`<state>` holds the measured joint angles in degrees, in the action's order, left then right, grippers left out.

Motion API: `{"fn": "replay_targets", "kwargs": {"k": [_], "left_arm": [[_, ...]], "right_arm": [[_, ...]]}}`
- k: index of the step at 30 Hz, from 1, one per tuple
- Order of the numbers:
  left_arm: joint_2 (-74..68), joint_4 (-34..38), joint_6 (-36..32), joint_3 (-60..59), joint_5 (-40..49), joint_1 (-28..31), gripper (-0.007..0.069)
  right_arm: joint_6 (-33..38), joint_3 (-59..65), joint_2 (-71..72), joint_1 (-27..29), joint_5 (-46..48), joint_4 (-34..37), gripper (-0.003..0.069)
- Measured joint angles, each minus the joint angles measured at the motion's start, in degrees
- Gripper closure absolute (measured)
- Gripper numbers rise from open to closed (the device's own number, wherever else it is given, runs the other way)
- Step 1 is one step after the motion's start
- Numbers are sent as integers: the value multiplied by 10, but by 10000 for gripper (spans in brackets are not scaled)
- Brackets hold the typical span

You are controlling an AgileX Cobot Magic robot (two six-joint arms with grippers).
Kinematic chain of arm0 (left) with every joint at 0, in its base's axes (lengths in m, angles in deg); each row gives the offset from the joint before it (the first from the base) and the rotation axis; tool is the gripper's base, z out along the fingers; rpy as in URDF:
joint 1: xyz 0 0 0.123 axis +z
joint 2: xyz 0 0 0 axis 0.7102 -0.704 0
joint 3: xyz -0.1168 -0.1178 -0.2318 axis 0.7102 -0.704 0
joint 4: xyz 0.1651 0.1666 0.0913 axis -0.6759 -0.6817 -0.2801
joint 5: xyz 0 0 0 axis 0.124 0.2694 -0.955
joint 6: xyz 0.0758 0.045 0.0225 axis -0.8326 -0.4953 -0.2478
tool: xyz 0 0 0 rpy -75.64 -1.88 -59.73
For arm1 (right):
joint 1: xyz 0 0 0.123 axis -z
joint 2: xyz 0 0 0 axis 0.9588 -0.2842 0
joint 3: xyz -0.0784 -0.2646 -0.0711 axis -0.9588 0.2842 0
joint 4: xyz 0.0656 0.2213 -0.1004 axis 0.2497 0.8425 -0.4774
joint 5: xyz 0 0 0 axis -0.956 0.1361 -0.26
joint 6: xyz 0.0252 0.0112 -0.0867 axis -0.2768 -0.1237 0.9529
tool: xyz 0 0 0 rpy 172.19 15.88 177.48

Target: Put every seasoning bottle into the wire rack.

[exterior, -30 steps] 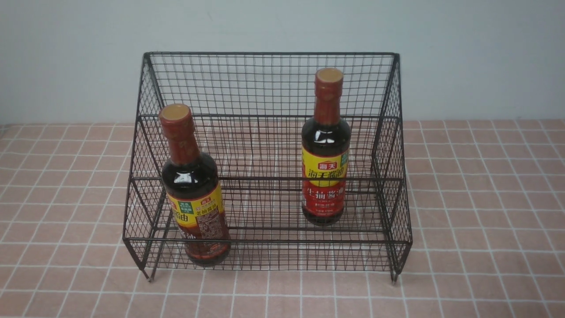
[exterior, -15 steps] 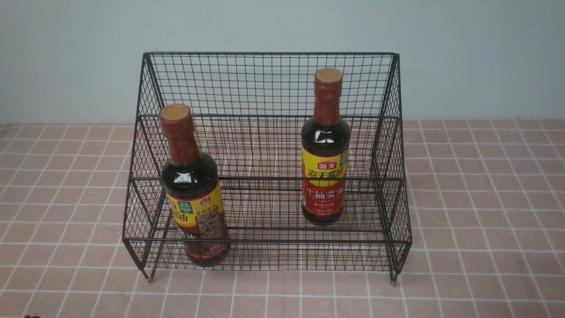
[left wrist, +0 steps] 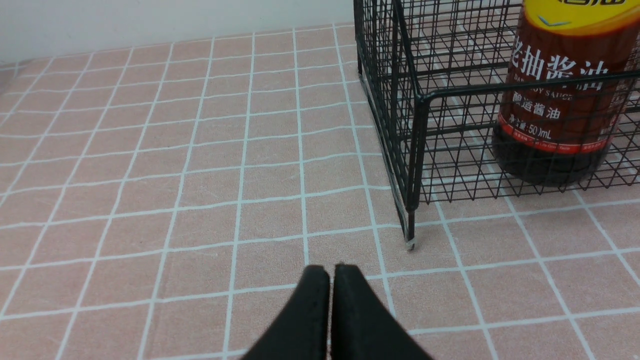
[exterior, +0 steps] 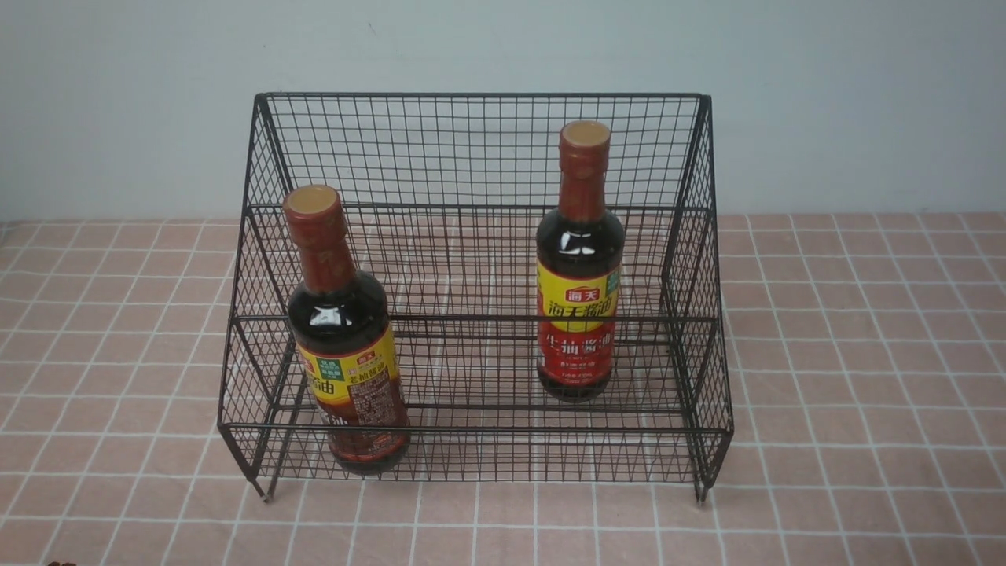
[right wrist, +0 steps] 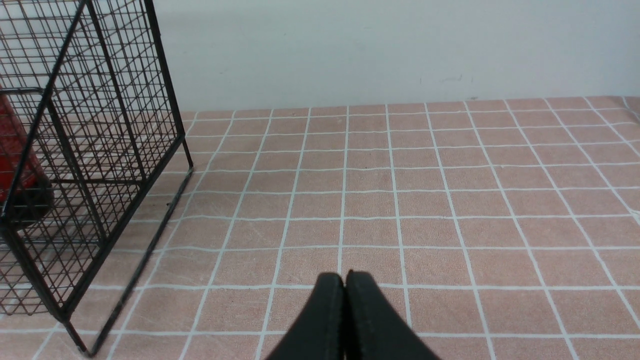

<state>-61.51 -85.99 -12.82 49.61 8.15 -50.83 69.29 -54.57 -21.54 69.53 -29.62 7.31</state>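
Two seasoning bottles stand upright inside the black wire rack. The brown-labelled bottle is on the front tier at the left; its lower half shows behind the rack's mesh in the left wrist view. The red-labelled bottle stands one tier back at the right, and a slice of it shows through the rack's side. My left gripper is shut and empty over the tiles, short of the rack's front left leg. My right gripper is shut and empty, out beside the rack's right side.
The rack stands on a pink tiled tabletop with white grout lines, close to a pale wall behind it. Its short front legs rest on the tiles.
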Motion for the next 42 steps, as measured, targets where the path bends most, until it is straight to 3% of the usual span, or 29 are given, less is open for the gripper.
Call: {"fn": "replay_targets", "kwargs": {"k": [42], "left_arm": [[0, 0, 0, 0, 0, 0, 631]], "right_arm": [[20, 0, 0, 6, 0, 0, 672]]}}
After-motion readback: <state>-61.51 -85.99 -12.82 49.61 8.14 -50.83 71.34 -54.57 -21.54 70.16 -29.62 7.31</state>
